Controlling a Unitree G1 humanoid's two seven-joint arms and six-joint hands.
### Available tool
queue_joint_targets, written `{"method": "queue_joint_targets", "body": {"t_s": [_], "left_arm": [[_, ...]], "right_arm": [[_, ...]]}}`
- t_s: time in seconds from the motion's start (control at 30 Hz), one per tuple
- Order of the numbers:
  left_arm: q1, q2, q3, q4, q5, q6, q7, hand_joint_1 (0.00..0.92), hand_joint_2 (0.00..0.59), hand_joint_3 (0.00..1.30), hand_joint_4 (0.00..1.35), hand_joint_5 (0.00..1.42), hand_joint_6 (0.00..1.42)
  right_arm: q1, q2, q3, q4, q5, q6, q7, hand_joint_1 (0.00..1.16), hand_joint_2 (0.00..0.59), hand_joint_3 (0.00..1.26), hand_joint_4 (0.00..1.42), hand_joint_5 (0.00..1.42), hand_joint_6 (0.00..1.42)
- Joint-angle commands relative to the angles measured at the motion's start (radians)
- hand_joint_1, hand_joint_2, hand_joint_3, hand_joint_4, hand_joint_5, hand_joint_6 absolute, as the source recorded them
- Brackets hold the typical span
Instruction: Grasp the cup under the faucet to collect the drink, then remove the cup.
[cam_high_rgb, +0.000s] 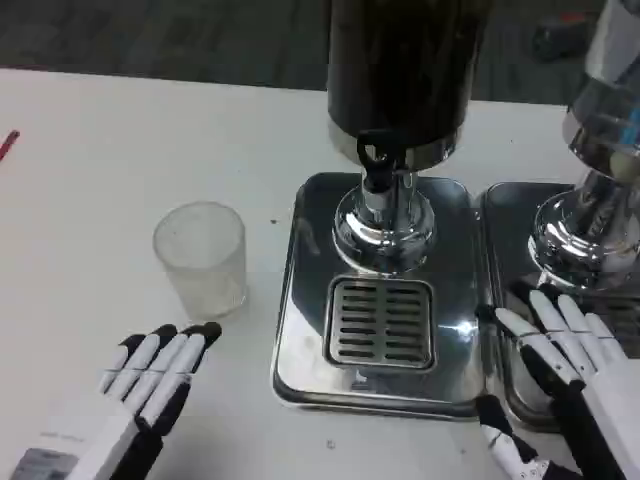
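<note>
A clear plastic cup (201, 258) stands upright on the white table, left of the drink dispenser (400, 70). The dispenser's black faucet (376, 165) hangs over a slotted drip grate (382, 322) in a shiny steel tray (300, 300). Nothing stands on the grate. My left hand (150, 385) lies near the front edge, fingers stretched toward the cup and a little short of it, holding nothing. My right hand (560, 380) is at the tray's right side, fingers apart, empty.
A second steel dispenser (600, 150) with its own tray (510, 240) stands at the right, close behind my right hand. A small red object (6, 145) lies at the table's left edge. Dark floor lies beyond the table's far edge.
</note>
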Motion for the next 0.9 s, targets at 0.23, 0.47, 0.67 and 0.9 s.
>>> {"method": "queue_joint_targets", "body": {"t_s": [0.23,0.47,0.67,0.9], "left_arm": [[-0.003,0.006,-0.012,0.007,-0.015,0.008,-0.011,0.0,0.108,0.0,0.0,0.0,0.0],[-0.004,0.003,-0.007,0.018,-0.031,-0.002,0.003,0.0,0.108,0.0,0.0,0.0,0.0],[-0.044,0.028,0.049,0.121,-0.109,-0.097,0.054,0.0,0.083,0.0,0.0,0.0,0.0],[-0.146,0.01,0.086,0.188,-0.194,-0.156,0.076,0.0,0.044,0.0,0.0,0.0,0.0]], "right_arm": [[-0.006,-0.005,-0.005,0.001,0.019,0.003,0.013,0.36,0.49,0.19,0.04,0.0,0.03],[-0.003,0.004,-0.001,0.0,0.022,0.007,0.01,0.36,0.487,0.21,0.05,0.01,0.03],[-0.006,0.064,0.059,-0.042,-0.041,0.064,0.009,0.36,0.485,0.22,0.05,0.02,0.04],[-0.006,0.088,0.084,-0.042,-0.048,0.083,-0.003,0.37,0.485,0.23,0.07,0.03,0.05]]}}
